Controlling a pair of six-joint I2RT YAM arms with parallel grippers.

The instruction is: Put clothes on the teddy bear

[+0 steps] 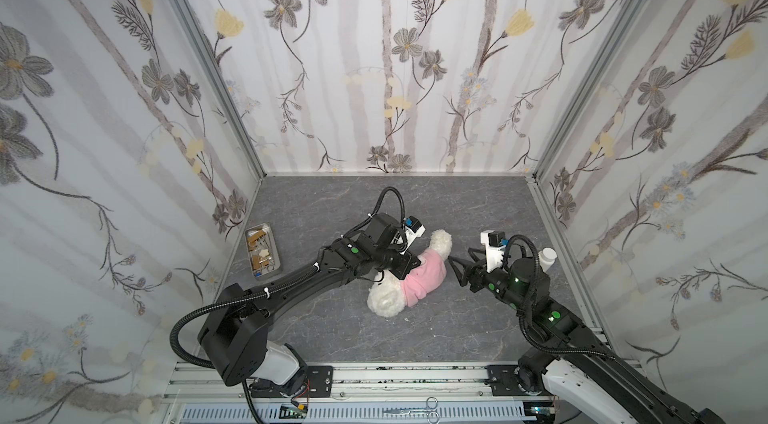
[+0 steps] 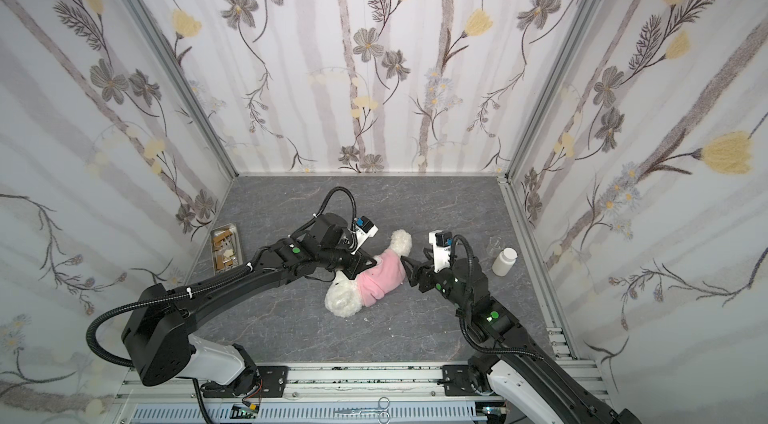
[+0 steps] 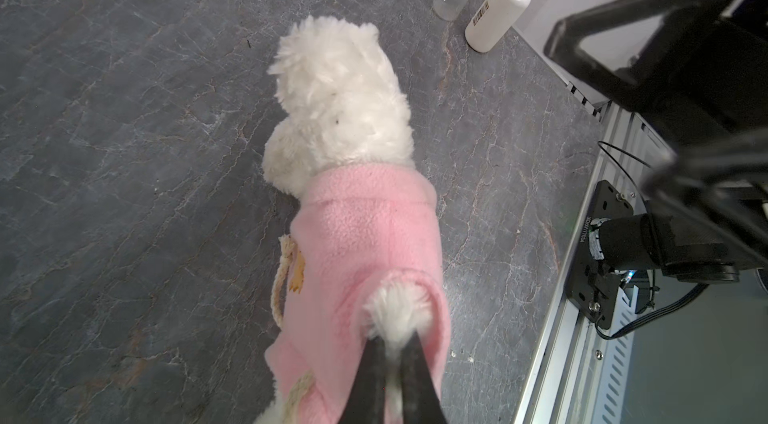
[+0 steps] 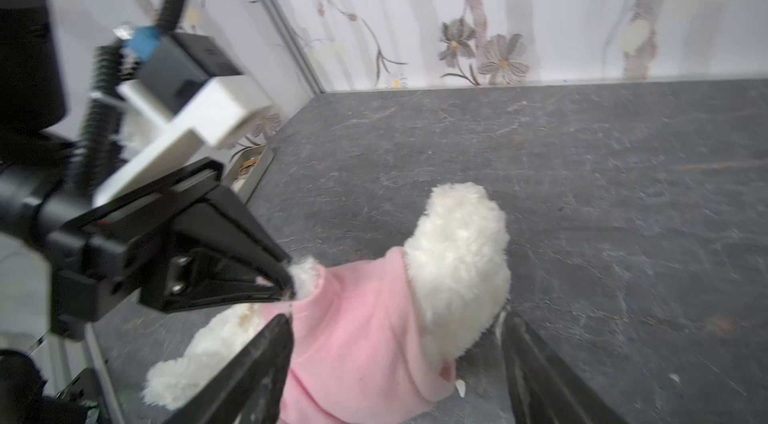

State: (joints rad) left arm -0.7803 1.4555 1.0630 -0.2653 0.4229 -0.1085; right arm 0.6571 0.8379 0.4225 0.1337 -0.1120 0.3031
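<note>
The teddy bear (image 1: 388,297) lies on the grey table in both top views, head toward the front and legs (image 1: 441,241) toward the back. It wears a pink hoodie (image 1: 424,276) over its body. My left gripper (image 3: 392,343) is shut on the white paw that pokes out of a hoodie sleeve (image 3: 399,301); in a top view it sits at the hoodie's left edge (image 2: 376,261). My right gripper (image 4: 395,330) is open just right of the hoodie (image 2: 382,278), its fingers (image 4: 274,343) spread to either side of the pink hem (image 4: 357,318). It grips nothing.
A metal tray (image 1: 263,251) of small parts sits by the left wall. A white bottle (image 2: 505,261) and a clear beaker (image 2: 494,245) stand near the right wall, behind my right arm. Scissors (image 1: 415,411) lie on the front rail. Flowered walls close three sides.
</note>
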